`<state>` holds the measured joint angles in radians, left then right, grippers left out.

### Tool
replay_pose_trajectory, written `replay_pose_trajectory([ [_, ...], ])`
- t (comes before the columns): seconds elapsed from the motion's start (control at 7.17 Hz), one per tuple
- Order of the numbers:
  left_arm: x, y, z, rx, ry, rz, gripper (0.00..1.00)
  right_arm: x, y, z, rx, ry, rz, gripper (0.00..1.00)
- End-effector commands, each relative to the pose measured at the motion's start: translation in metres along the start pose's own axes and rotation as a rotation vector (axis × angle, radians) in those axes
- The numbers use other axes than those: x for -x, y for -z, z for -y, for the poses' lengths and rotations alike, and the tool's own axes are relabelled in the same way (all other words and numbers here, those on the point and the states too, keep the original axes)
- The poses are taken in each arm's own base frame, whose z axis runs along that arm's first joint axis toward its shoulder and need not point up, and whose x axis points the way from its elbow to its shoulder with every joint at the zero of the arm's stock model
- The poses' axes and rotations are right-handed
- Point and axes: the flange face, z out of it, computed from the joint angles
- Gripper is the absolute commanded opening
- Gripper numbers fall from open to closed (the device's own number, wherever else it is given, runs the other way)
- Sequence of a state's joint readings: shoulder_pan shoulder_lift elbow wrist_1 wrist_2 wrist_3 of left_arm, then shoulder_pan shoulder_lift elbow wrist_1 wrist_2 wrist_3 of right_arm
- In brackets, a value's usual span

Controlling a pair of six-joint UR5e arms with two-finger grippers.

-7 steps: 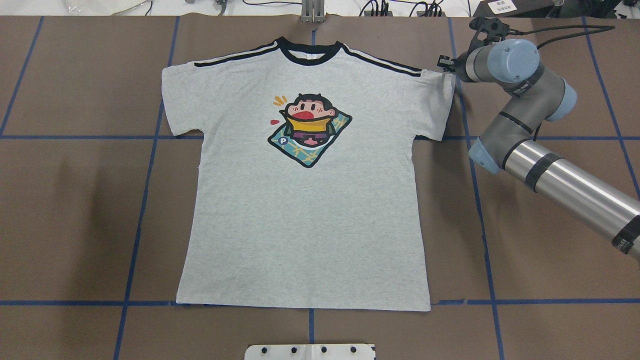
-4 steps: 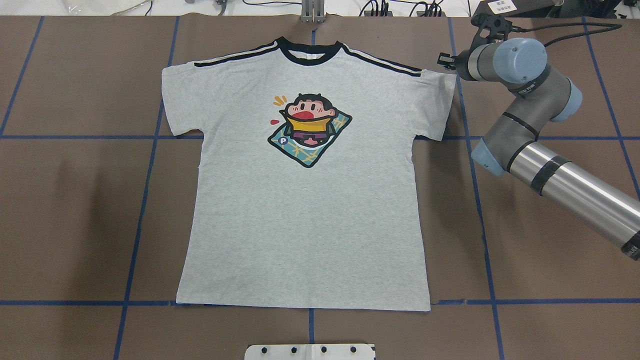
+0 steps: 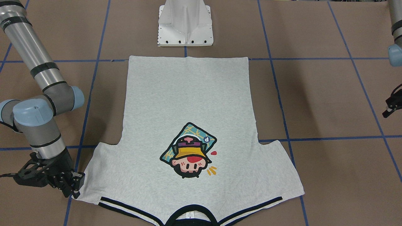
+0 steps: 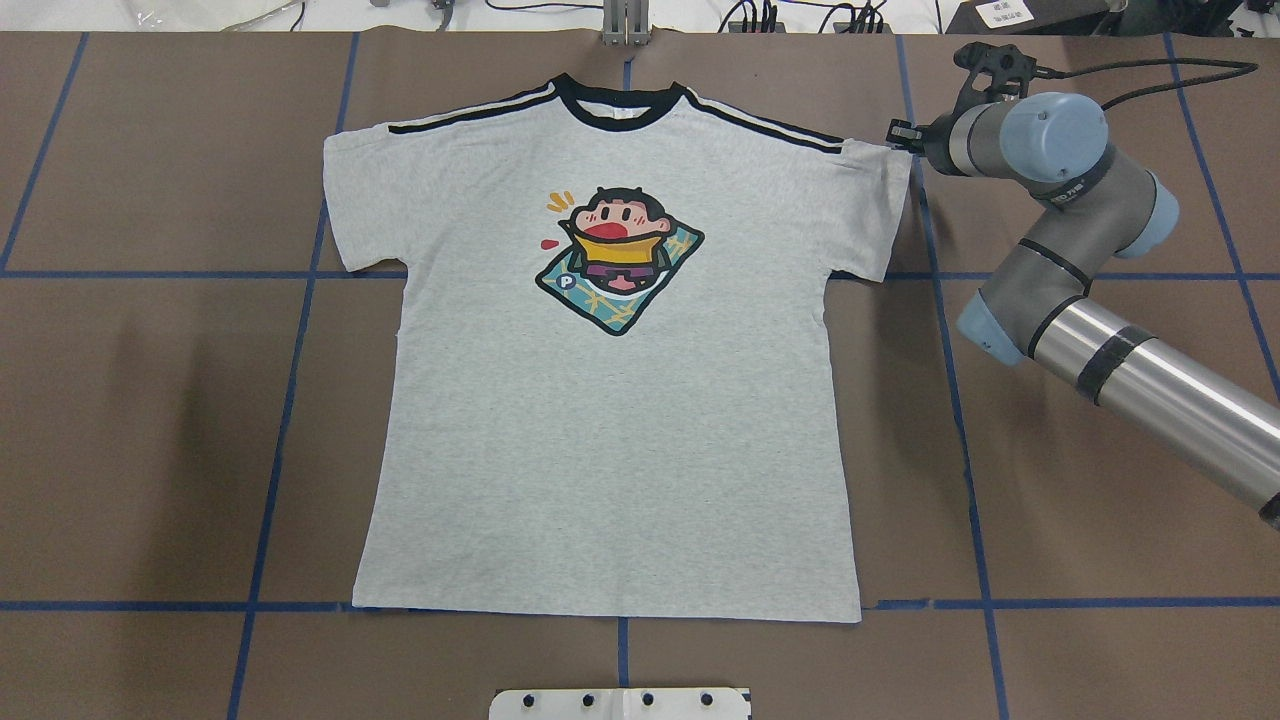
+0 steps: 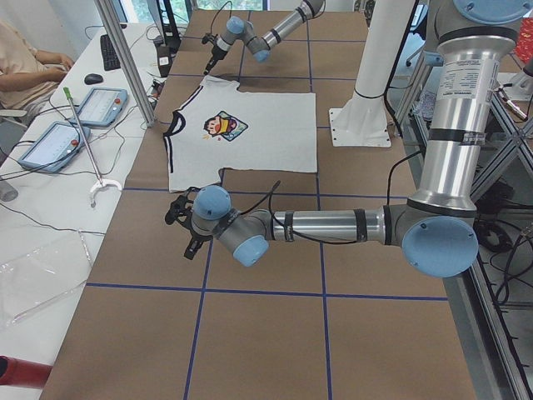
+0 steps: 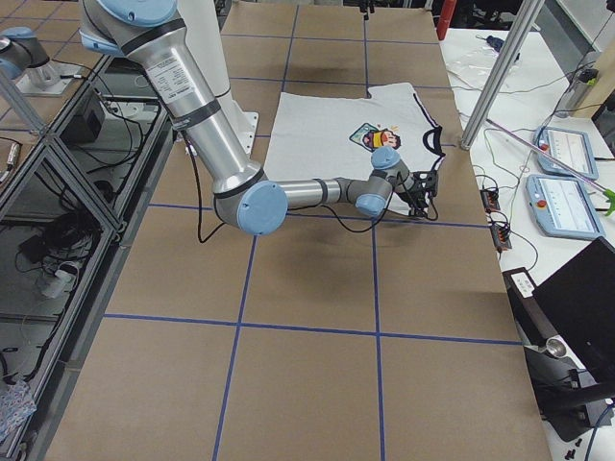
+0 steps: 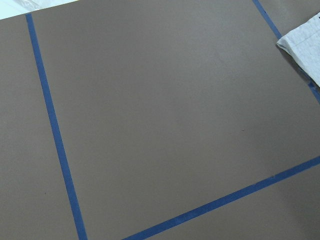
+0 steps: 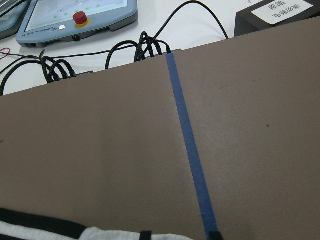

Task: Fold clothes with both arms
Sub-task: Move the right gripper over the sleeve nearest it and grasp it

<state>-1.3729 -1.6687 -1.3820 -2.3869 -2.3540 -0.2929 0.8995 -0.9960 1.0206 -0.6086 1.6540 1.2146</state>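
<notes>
The grey T-shirt (image 4: 600,430) lies flat and face up on the brown table, collar at the far edge, cartoon print (image 4: 618,262) on the chest. My right gripper (image 4: 900,132) sits low at the shirt's right shoulder corner, beside the sleeve (image 3: 94,175). In the right wrist view its two fingertips (image 8: 145,234) stand apart, with the striped sleeve edge (image 8: 100,234) just beside them, so it is open. My left gripper (image 3: 391,108) hangs over bare table well off the shirt's other side; it is open. The left wrist view catches only a shirt corner (image 7: 305,45).
The white pedestal base (image 3: 185,23) stands at the hem side. Blue tape lines (image 4: 290,400) grid the table. Cables (image 8: 100,60) and a pendant with a red button (image 8: 80,17) lie past the far edge. A person (image 5: 25,58) sits at the side desk.
The right arm has shifted slightly to the right, its gripper staying by the sleeve's shoulder corner. The shirt has not moved.
</notes>
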Motion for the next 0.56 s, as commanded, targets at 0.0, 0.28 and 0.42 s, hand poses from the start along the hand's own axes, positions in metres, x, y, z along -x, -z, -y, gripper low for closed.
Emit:
replay_pose_trajectory([
  [0.0,0.001,0.0,-0.001,0.002,0.0,0.0,1.0,-0.002,-0.004,-0.002,0.002,-0.001,-0.01,0.78],
  [0.28,0.004,-0.003,-0.004,0.007,0.006,0.003,1.0,-0.005,-0.012,-0.002,0.006,-0.002,-0.03,0.74],
  [0.42,0.003,-0.002,-0.004,-0.004,-0.004,-0.005,1.0,-0.004,-0.016,-0.001,0.007,-0.002,-0.036,0.69],
])
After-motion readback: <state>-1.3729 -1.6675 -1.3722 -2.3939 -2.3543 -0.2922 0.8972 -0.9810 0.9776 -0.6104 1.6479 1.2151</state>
